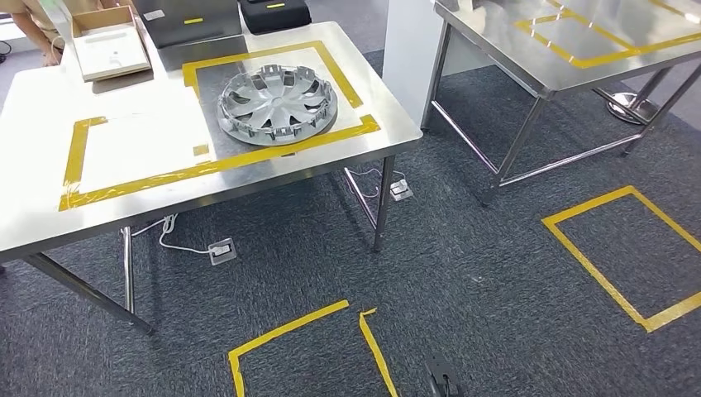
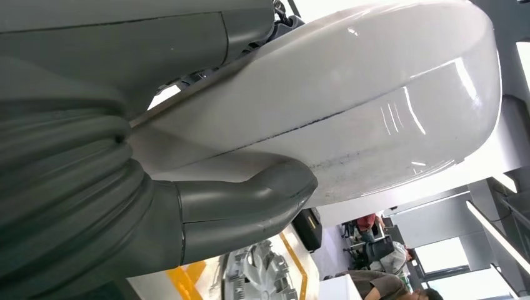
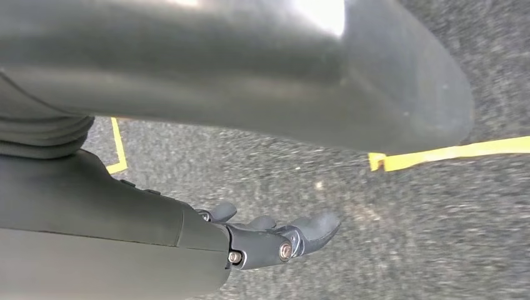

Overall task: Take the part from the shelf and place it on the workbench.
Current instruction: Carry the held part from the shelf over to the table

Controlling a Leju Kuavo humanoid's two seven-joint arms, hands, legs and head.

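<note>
On the steel workbench [image 1: 248,178], inside a rectangle of yellow tape [image 1: 273,149], a silver wheel cover [image 1: 277,105] lies flat, near the bench's right front corner. Behind it sit an open cardboard box [image 1: 109,45] and two dark cases [image 1: 186,21]. A second steel table [image 1: 570,58] stands to the right, well apart, over grey carpet marked with taped squares. The right hand [image 3: 275,234] hangs above the carpet, fingers extended and holding nothing. The left hand [image 2: 244,206] shows its thumb against a white curved shell; whether it is spread or closed I cannot tell.
</note>
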